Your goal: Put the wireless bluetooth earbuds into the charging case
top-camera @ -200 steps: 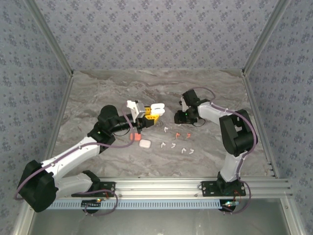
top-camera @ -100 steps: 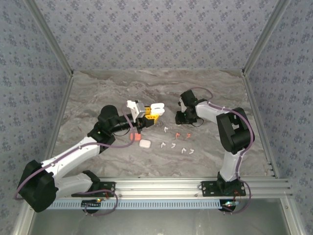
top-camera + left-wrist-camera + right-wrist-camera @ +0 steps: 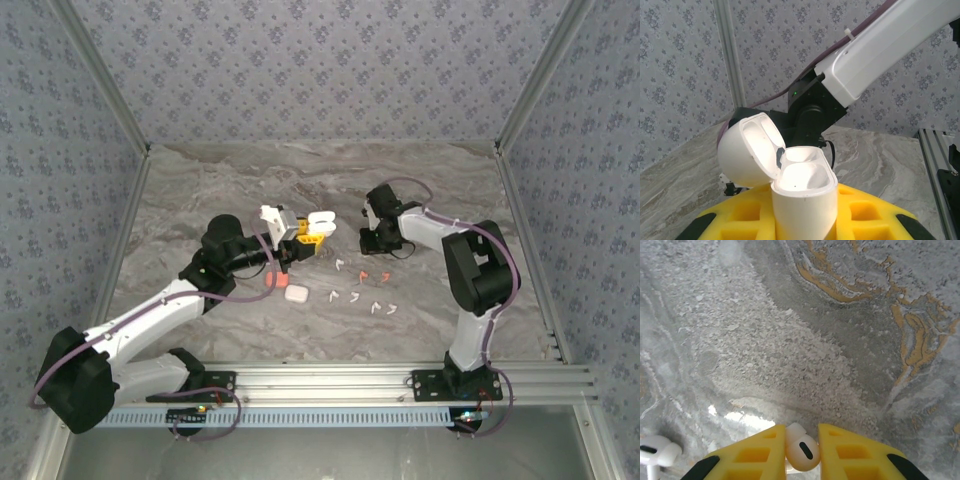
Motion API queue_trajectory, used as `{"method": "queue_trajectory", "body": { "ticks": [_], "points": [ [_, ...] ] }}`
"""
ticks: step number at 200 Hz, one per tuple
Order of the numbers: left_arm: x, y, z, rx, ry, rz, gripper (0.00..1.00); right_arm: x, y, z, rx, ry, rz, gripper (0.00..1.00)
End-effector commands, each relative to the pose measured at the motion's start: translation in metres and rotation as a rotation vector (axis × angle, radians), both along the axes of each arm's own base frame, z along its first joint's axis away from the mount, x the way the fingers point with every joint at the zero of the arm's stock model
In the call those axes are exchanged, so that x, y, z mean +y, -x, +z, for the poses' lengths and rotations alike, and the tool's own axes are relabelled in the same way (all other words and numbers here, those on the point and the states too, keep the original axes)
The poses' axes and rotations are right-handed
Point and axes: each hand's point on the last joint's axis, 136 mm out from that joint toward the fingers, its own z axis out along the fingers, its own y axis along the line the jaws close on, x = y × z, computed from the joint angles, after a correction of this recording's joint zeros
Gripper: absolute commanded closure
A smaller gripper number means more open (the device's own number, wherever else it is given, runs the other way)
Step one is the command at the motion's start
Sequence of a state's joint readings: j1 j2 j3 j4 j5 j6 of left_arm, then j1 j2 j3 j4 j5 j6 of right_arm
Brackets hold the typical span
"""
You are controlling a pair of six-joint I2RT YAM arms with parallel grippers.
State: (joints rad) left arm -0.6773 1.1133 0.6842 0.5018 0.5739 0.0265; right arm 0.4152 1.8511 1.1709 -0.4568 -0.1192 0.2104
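My left gripper (image 3: 303, 238) is shut on a white charging case (image 3: 802, 197), held upright above the table with its lid (image 3: 746, 150) swung open to the left; both sockets look empty. My right gripper (image 3: 802, 452) is down at the marble table, its yellow fingers (image 3: 752, 452) shut on a white earbud (image 3: 801, 454). Another white earbud (image 3: 655, 452) lies at that view's lower left. In the top view the right gripper (image 3: 372, 243) sits right of the case (image 3: 318, 222), with several white earbuds (image 3: 354, 296) and two orange-red ones (image 3: 364, 275) loose in front of it.
A closed white case (image 3: 297, 293) and an orange case (image 3: 270, 280) lie on the table below the left gripper. The right arm's white link (image 3: 875, 55) stands close behind the held case. Aluminium rail (image 3: 350, 380) runs along the near edge.
The right gripper's jaws have closed onto a white earbud, and the right arm has barely shifted. The left arm and its case have not moved.
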Motion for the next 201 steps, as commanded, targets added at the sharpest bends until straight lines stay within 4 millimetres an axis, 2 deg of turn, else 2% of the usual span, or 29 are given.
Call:
{"method": "queue_trajectory", "body": {
  "ticks": [1, 20, 56, 97, 122, 143, 166, 168, 171, 201],
  "points": [
    [0.001, 0.005, 0.012, -0.043, 0.023, 0.000, 1.00, -0.003, 0.004, 0.035, -0.080, 0.013, 0.059, 0.79],
    [0.001, 0.004, 0.012, -0.034, 0.050, 0.000, 1.00, -0.003, 0.007, 0.067, -0.176, -0.003, 0.118, 0.79],
    [-0.002, 0.002, 0.013, -0.020, 0.094, -0.013, 1.00, -0.001, 0.018, 0.146, -0.415, -0.061, 0.233, 0.79],
    [-0.012, -0.002, 0.012, 0.006, 0.101, -0.050, 1.00, 0.009, 0.045, 0.244, -0.727, -0.078, 0.376, 0.79],
    [-0.020, -0.004, 0.011, 0.027, 0.096, -0.074, 1.00, 0.023, 0.065, 0.285, -0.863, -0.075, 0.483, 0.79],
    [-0.026, -0.004, 0.011, 0.033, 0.094, -0.089, 1.00, 0.036, 0.077, 0.303, -0.937, -0.073, 0.563, 0.79],
    [-0.031, -0.002, 0.009, 0.039, 0.088, -0.101, 1.00, 0.049, 0.085, 0.303, -0.961, -0.050, 0.618, 0.79],
    [-0.032, -0.001, 0.009, 0.039, 0.087, -0.102, 1.00, 0.051, 0.085, 0.313, -0.983, -0.054, 0.616, 0.79],
    [-0.032, -0.001, 0.009, 0.039, 0.085, -0.103, 1.00, 0.052, 0.085, 0.317, -0.992, -0.053, 0.620, 0.79],
    [-0.035, 0.001, 0.007, 0.043, 0.078, -0.109, 1.00, 0.061, 0.085, 0.312, -0.989, -0.019, 0.649, 0.79]
  ]
}}
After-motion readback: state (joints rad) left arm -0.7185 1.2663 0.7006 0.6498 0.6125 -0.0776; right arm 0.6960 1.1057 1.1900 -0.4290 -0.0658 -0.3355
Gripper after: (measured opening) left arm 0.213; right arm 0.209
